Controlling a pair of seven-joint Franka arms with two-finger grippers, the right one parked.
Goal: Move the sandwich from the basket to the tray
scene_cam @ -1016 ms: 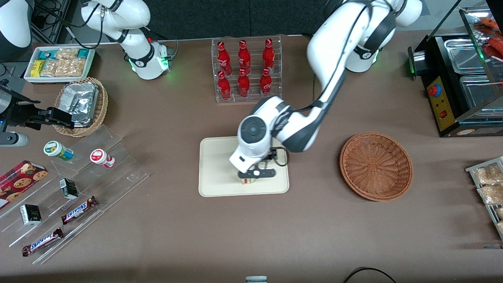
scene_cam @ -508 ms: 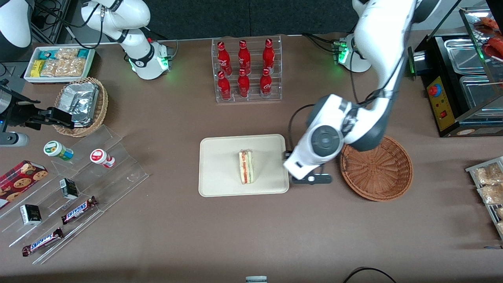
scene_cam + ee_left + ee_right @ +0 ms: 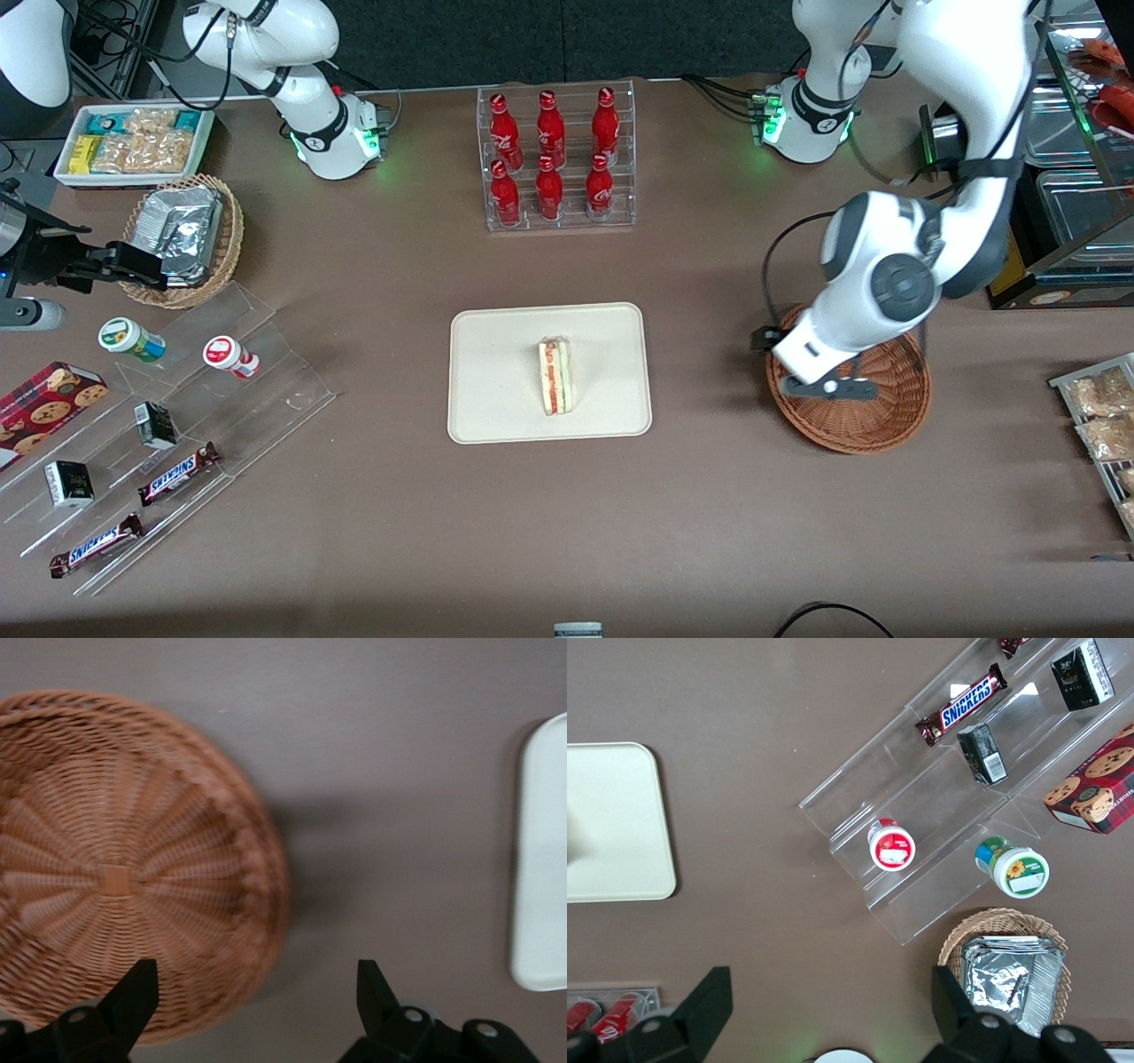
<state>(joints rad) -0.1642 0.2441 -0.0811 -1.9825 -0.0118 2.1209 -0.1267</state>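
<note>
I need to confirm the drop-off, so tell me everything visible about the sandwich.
The sandwich is a small wedge of pale bread with red and green filling showing along its edge. It lies on the cream tray, roughly at its middle, its long side running toward the front camera. Nothing else touches it. The gripper is open and empty, away over the wicker basket.

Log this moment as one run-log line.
phase: retreat after placing | sandwich: lying on tray | basket: holds nothing | gripper: open, above basket's rim, holding nothing
</note>
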